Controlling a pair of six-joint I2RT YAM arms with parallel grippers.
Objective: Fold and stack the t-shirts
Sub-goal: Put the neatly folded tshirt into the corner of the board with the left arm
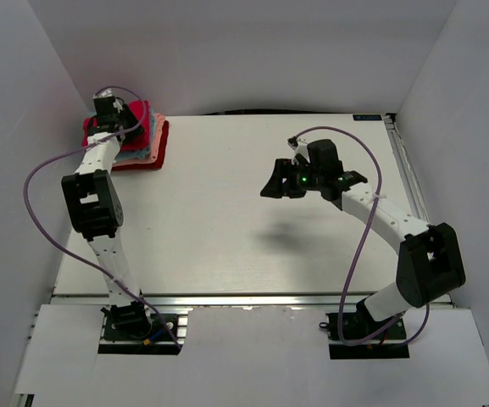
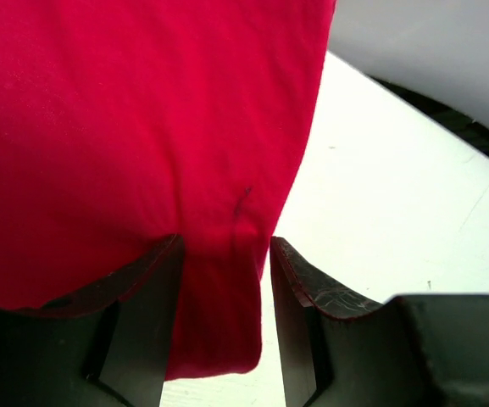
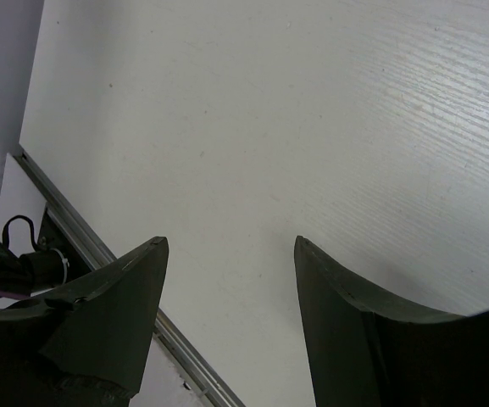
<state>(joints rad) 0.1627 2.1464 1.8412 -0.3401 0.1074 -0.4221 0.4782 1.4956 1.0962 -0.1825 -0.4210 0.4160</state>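
Observation:
A stack of folded t-shirts [image 1: 148, 142] lies at the table's far left corner, with a bright red one on top and salmon-pink, light blue and darker red layers showing at its edges. My left gripper [image 1: 107, 107] is over the stack. In the left wrist view its jaws [image 2: 225, 242] stand apart around the corner of the red t-shirt [image 2: 142, 127]; the left finger touches the cloth, and a strip of white table shows beside the right finger. My right gripper [image 1: 274, 182] hovers open over the middle right of the table, with only bare table between its fingers [image 3: 230, 240].
The white table [image 1: 244, 246] is boxed in by white walls on three sides. A metal rail [image 3: 100, 250] runs along its near edge, by the arm bases. A purple cable loops beside each arm.

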